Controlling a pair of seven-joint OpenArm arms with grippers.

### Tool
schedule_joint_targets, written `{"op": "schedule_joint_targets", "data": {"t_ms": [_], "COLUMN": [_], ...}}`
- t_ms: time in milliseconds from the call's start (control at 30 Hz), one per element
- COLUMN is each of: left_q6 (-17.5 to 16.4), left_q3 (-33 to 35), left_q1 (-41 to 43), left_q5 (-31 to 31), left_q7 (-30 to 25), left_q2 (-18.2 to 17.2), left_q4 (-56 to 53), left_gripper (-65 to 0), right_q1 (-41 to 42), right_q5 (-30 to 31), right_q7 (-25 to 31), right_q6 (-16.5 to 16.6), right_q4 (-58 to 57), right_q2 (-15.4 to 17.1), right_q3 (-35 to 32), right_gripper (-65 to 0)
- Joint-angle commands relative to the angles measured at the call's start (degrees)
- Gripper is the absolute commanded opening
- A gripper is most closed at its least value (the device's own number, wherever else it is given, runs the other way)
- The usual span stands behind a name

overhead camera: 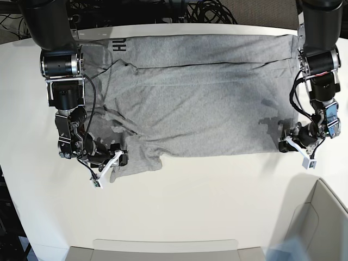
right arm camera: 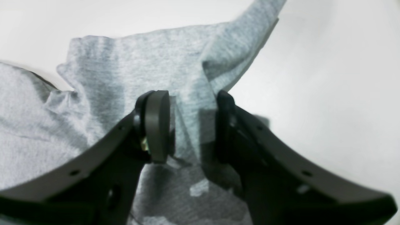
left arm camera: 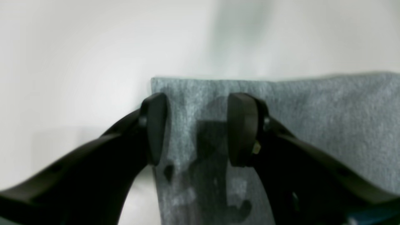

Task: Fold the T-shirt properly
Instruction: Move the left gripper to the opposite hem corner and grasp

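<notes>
The heather-grey T-shirt lies spread on the white table, with black lettering near its far left edge. My left gripper is at the shirt's near right corner. In the left wrist view its fingers stand apart astride that flat corner of the T-shirt, so my left gripper is open. My right gripper is at the rumpled near left sleeve. In the right wrist view my right gripper has its jaws apart, with a raised fold of the T-shirt between them.
A pale bin stands at the near right corner, and another tray edge runs along the front. Cables lie behind the table's far edge. Bare white table lies in front of the shirt.
</notes>
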Motion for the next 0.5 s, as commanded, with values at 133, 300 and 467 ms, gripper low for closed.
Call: {"op": "schedule_joint_targets", "data": {"t_ms": [133, 300, 467], "left_q6": [0.23, 0.23, 0.23], "left_q3": [-0.04, -0.04, -0.57], "left_q1": [-0.29, -0.29, -0.12], "left_q5": [3.68, 3.77, 3.24], "left_q7": [2.86, 5.32, 9.89], "left_q2": [1.62, 1.45, 1.27], "left_q4": [-0.08, -0.08, 6.25], "left_gripper": [-48.1, -62.1, -65.0], "right_q1": [1.17, 2.05, 3.1], "right_q5": [-0.89, -0.89, -0.89], "right_q7": [-1.34, -1.07, -0.98], "right_q6": [-0.21, -0.65, -0.65], "right_q4": [0.35, 0.79, 2.2], "right_q2": [0.27, 0.44, 0.53], "right_q3": [-0.14, 0.03, 0.3], "right_gripper": [-50.0, -65.0, -65.0]}}
